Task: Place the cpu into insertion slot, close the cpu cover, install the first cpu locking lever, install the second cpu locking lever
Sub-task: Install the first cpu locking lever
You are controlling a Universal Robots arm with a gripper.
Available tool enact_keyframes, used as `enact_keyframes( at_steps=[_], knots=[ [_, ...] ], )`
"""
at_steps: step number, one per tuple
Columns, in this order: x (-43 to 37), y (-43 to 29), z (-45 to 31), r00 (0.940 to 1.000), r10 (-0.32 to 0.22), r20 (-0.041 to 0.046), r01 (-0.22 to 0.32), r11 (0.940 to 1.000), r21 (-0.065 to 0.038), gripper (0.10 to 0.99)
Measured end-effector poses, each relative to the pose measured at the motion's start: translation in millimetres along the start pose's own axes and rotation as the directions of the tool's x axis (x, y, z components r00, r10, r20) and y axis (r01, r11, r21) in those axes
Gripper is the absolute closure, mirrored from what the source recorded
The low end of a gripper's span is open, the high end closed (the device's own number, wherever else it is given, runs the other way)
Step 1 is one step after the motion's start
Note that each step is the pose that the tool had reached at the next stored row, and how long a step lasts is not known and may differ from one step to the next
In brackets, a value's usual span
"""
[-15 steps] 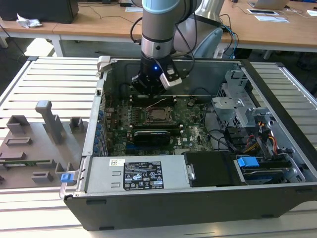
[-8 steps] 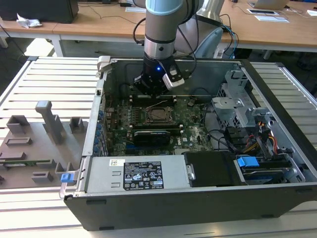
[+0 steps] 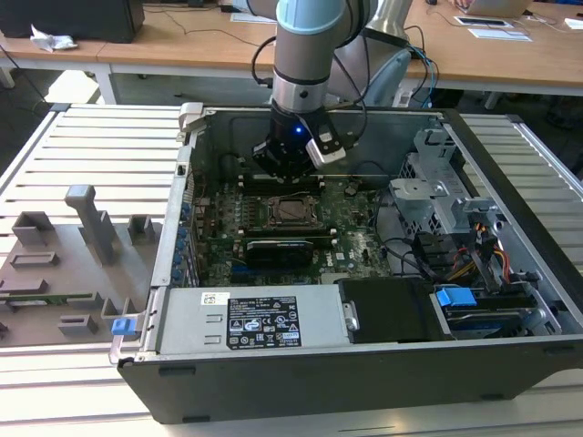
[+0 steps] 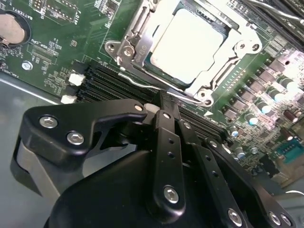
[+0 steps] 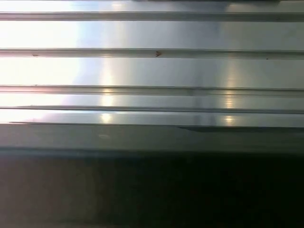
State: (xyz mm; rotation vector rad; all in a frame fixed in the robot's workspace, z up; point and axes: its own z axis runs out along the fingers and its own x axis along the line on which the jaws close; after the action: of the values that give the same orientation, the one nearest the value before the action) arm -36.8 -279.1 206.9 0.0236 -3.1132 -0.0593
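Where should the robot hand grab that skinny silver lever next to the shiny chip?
Likely the lever is best taken by its bent free end, near the corner of the cover. Its straight part lies low along the cover's edge. Come from above on the side of the black slots, where the hand is; the cover blocks the other side.
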Motion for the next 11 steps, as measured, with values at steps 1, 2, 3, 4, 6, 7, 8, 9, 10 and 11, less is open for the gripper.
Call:
enact_keyframes(
  at_steps=[1, 2, 3, 4, 6, 7, 8, 9, 10, 11],
  knots=[
    [-1.8, -0.1, 0.8, 1.0000, 0.000, 0.0000, 0.000, 1.0000, 0.000, 0.980],
    [-3.6, -0.1, 1.6, 1.0000, 0.000, -0.0001, 0.000, 1.0000, 0.000, 0.980],
    [-5.7, -0.2, 2.6, 1.0000, 0.000, 0.0000, 0.000, 1.0000, 0.000, 0.980],
    [-7.6, -0.3, 3.3, 1.0000, 0.000, -0.0002, 0.000, 1.0000, 0.000, 0.980],
    [-9.6, -0.3, 4.3, 1.0000, 0.000, 0.0000, 0.000, 1.0000, 0.000, 0.980],
    [-10.8, -0.4, 4.9, 1.0000, 0.000, -0.0001, 0.000, 1.0000, 0.000, 0.980],
    [-11.4, -0.4, 5.1, 1.0000, 0.000, -0.0002, 0.000, 1.0000, 0.000, 0.980],
    [-12.0, -0.5, 5.2, 1.0000, 0.000, -0.0004, 0.000, 1.0000, 0.001, 0.980],
    [-13.0, -0.5, 5.6, 1.0000, 0.000, -0.0004, 0.000, 1.0000, 0.001, 0.980],
    [-13.4, -0.5, 5.8, 1.0000, 0.000, -0.0003, 0.000, 1.0000, 0.001, 0.980]
  ],
)
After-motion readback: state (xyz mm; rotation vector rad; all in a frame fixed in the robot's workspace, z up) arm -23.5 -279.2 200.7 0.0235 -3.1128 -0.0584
